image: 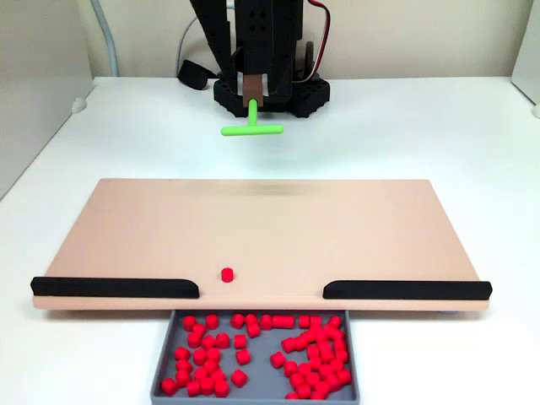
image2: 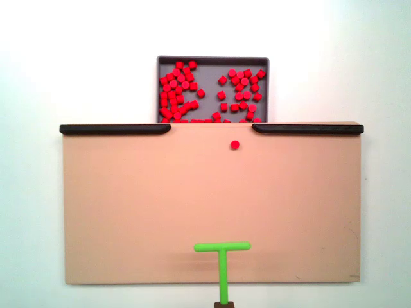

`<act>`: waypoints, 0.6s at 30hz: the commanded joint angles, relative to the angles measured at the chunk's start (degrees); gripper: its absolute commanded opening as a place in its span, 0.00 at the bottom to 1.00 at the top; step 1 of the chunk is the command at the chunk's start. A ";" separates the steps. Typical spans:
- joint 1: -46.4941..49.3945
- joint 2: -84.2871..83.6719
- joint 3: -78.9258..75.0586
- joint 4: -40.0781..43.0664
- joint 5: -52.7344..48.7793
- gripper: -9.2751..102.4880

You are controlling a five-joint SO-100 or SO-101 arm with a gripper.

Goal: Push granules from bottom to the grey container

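In a fixed view facing your arm, the gripper (image: 253,105) has its fingers pinched on the stem of the green T-shaped plastic tool (image: 251,129), above the white worktop (image: 422,126) behind the tan rectangular board (image: 253,228). One tiny red cylindrical granule (image: 227,273) lies well apart from them, between two black bars (image: 114,288), near the shallow grey tray (image: 257,384) holding many granules. In a fixed view from above, the tool's crossbar (image2: 222,246) is over the board's near part, the lone granule (image2: 235,145) just short of the tray (image2: 212,60).
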State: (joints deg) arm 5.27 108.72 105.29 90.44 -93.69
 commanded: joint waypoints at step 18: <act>-0.09 0.35 -1.14 -0.26 0.18 0.08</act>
State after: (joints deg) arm 5.27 108.72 105.29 90.44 -93.69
